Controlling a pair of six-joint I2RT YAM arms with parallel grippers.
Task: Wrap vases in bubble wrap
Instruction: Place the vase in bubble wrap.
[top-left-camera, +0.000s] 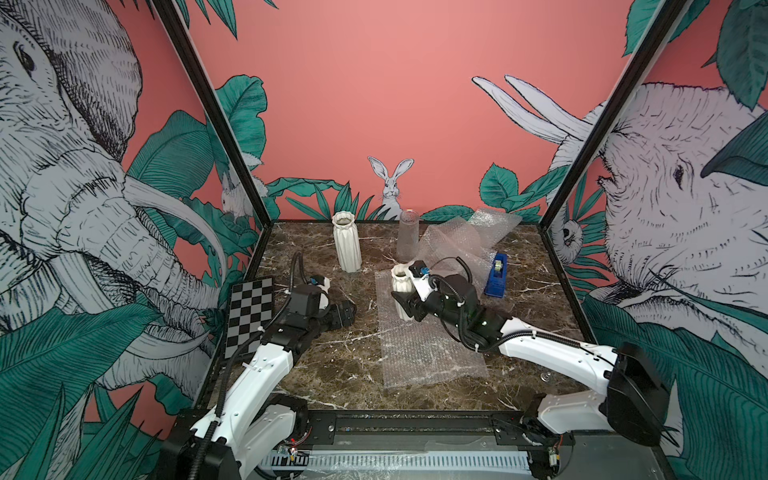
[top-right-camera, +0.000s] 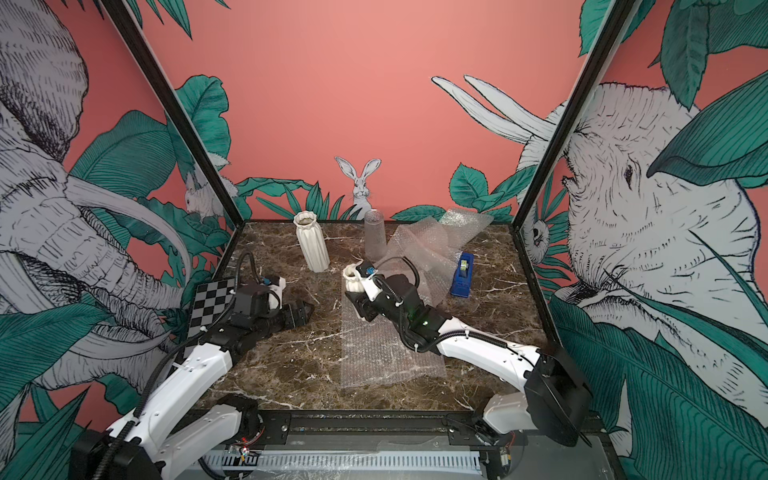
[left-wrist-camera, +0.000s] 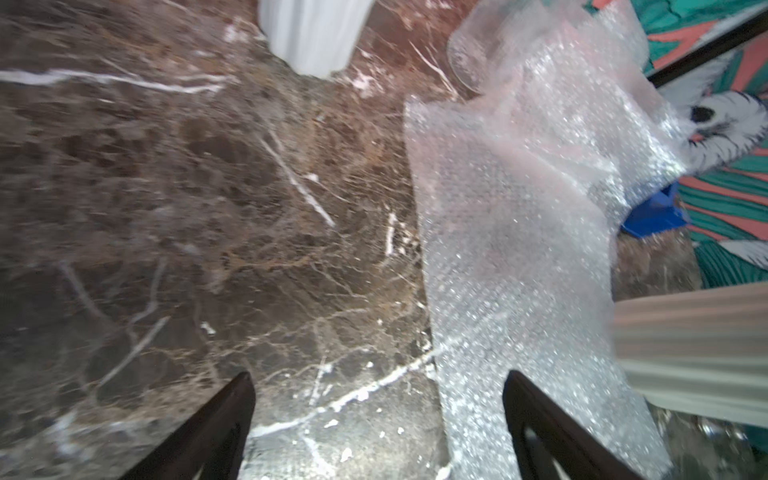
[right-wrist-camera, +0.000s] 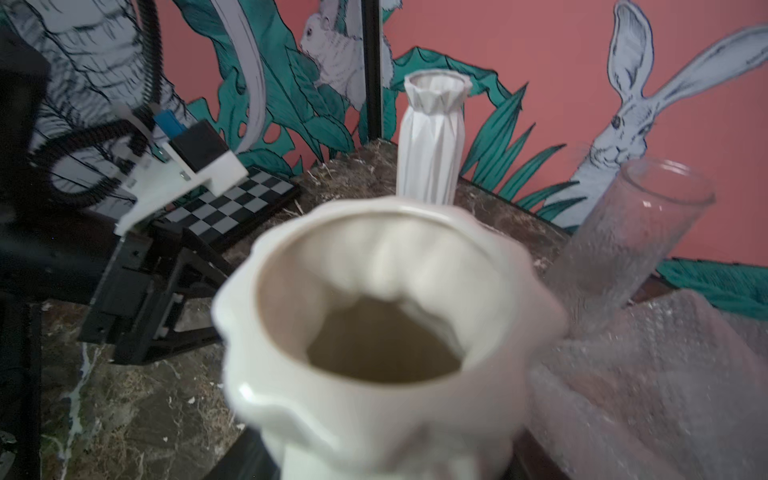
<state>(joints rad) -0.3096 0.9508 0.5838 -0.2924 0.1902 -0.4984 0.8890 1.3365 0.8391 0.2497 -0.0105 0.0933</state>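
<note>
On a dark marble table (top-left-camera: 324, 374) inside a jungle-print booth, the right gripper (top-left-camera: 406, 305) clamps the shorter white vase (top-left-camera: 401, 286) around its ribbed body, below the flared rim. It holds the vase upright over the far end of a flat sheet of bubble wrap (top-left-camera: 428, 349); whether the base touches the sheet cannot be made out. The left gripper (top-left-camera: 351, 311) hovers low just beside the sheet's left edge, jaws wide and empty. At the back of the table stand the tall white vase (top-left-camera: 347, 243) and the glass cylinder (top-left-camera: 407, 237), both unwrapped. Spare crumpled sheets (top-left-camera: 457, 241) are heaped beside the cylinder, and a blue tape dispenser (top-left-camera: 496, 276) sits to the right.

The glazed ceramic looks stiff, fairly heavy for its size, slick and breakable. A hold across the ribbed mid-body, where the ridges give purchase, seems safer than one on the thin scalloped lip. The wrap looks light, limp and slippery on stone; it is likely best pinched at an edge or corner, and may slide or fold if dragged. The vase probably needs laying down on the sheet before rolling.
</note>
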